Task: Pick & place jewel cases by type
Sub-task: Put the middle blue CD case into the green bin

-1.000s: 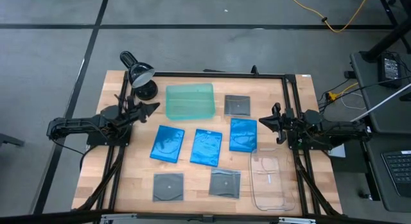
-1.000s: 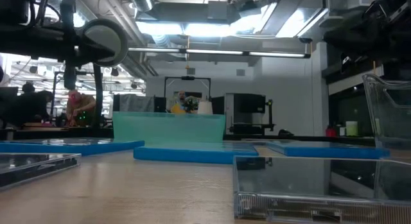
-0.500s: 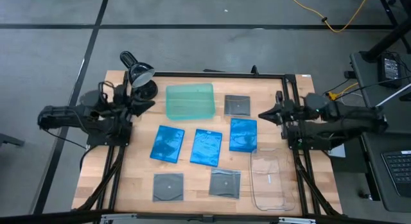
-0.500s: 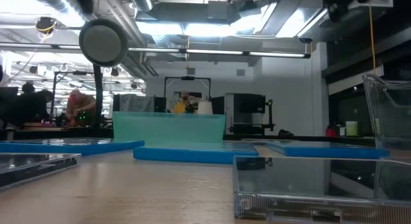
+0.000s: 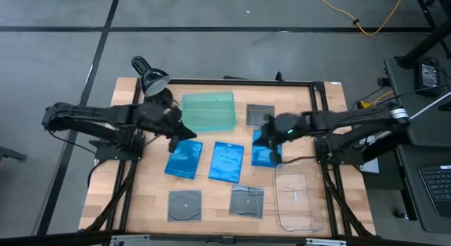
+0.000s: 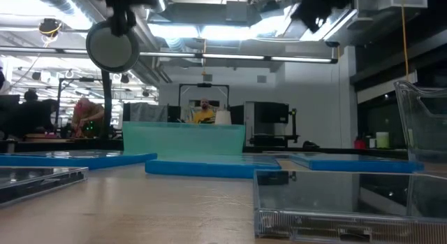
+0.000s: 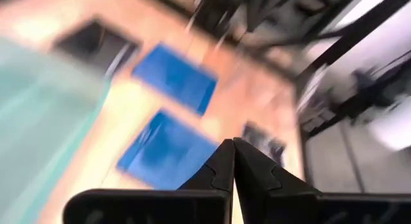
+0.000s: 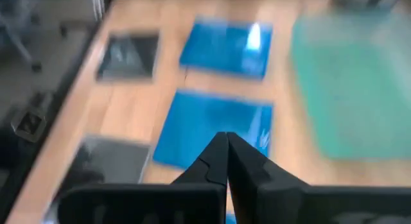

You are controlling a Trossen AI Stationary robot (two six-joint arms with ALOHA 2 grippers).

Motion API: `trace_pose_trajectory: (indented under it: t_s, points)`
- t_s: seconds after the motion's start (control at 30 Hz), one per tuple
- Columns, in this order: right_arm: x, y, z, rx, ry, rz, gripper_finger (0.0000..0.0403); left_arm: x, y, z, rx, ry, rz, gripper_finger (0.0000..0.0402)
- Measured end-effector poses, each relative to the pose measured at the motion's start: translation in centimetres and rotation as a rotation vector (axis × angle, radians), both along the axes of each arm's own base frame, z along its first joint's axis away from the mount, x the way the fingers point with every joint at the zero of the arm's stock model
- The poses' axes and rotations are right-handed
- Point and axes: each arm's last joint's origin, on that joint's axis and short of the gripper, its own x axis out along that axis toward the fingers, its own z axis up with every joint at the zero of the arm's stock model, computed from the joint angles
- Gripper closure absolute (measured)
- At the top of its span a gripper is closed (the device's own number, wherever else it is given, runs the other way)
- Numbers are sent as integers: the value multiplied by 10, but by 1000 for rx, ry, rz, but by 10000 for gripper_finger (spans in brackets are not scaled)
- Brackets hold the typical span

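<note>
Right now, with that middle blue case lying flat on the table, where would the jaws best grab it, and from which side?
Probably from above, across its two long edges. The middle blue case lies flat and thin on the table, so its broad face offers no hold. Bare wood shows along both long sides, leaving room for the jaws there. The right gripper hovers nearer than the left gripper; both are shut and must open first.

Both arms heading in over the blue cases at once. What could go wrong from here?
1. The left gripper and right gripper, both shut, must open before any pick.
2. The three bright blue rectangular cases lie close side by side; lifting one may nudge its neighbour.
3. The translucent green tray sits just behind the left gripper, and the black desk lamp beside the left arm; a swing could clip either.
</note>
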Motion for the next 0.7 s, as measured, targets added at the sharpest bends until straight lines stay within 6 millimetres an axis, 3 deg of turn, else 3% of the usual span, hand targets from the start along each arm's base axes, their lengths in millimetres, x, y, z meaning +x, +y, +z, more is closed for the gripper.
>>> trace_pose_trajectory:
  t_s: [0.27,0.7]
  points:
    - [34,20,-63,-16,246,-21,398,25,-1,-34,-56,216,8,398]
    - [51,24,-109,-14,399,-47,399,44,-3,-60,-113,344,0,361]
